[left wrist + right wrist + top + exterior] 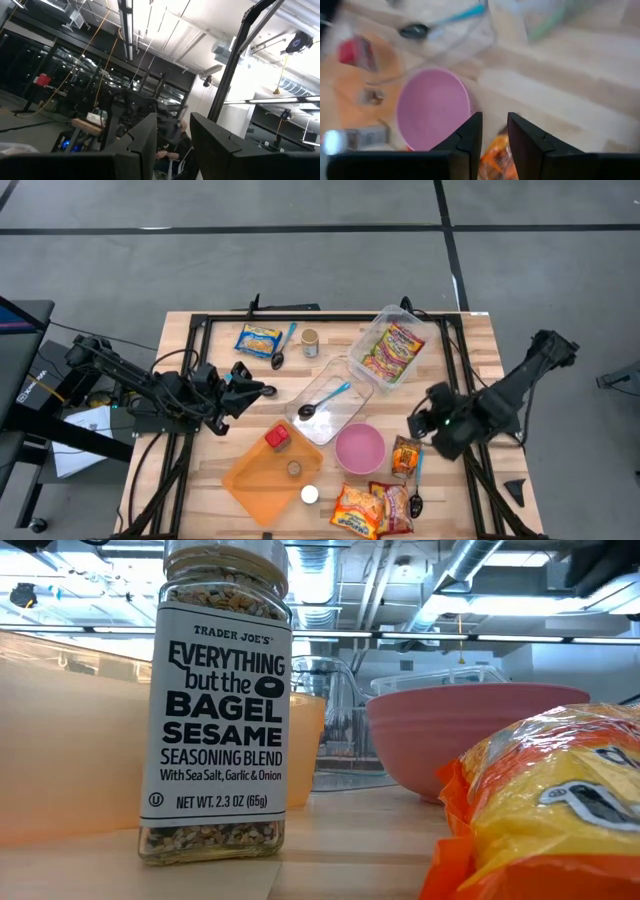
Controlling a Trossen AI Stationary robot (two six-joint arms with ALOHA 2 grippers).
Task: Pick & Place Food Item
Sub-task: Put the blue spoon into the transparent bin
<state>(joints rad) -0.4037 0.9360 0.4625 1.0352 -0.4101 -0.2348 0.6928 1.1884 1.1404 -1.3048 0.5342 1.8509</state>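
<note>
In the lower right of the high view, just right of the pink bowl (359, 448), a small orange packet (405, 456) is lying flat on the table (470, 345), and the right gripper (425, 423) is moving well above and beside it; this packet is probably the food item to be picked. In the right wrist view the right gripper's (495, 131) fingers are standing a narrow gap apart with nothing between them, pointing down at the packet's (495, 152) orange edge beside the bowl (434, 107). The packet is likely light, soft and crinkly, with a slick film that could slide or buckle, so pinching it across a short edge or a crimped seam should be working better than pressing on its flat face. The left gripper (262, 391) is waiting at centre left, above the orange tray (250, 475); its own view shows its fingers (142, 142) slightly parted and holding nothing, aimed at the room.
</note>
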